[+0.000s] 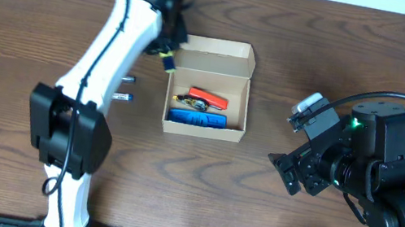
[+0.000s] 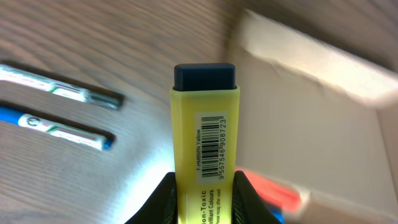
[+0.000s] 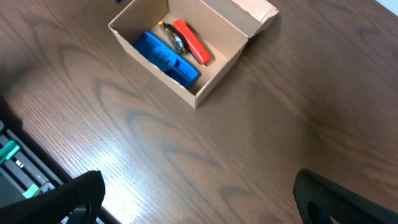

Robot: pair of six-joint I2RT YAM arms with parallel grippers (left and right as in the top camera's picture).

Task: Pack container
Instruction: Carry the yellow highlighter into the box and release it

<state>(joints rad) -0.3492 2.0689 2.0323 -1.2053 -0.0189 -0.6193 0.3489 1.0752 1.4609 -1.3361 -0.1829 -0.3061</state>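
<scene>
Left claw [image 2: 205,199] clamped on yellow plastic highlighter [image 2: 205,149] beside tan cardboard box [image 1: 209,88]; right claw [image 3: 199,205] spread. Marker may catch the wall and tip out.

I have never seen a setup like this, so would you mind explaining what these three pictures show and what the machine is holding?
Two robot arms work at a wooden table. One picture looks down from above; the other two come from cameras on each wrist. The left claw grips a yellow highlighter with a dark cap, near the open cardboard box. The box already holds a blue item, an orange-red one and something small between them. Two pens lie on the table beside the box. The right claw is open and empty.
</scene>
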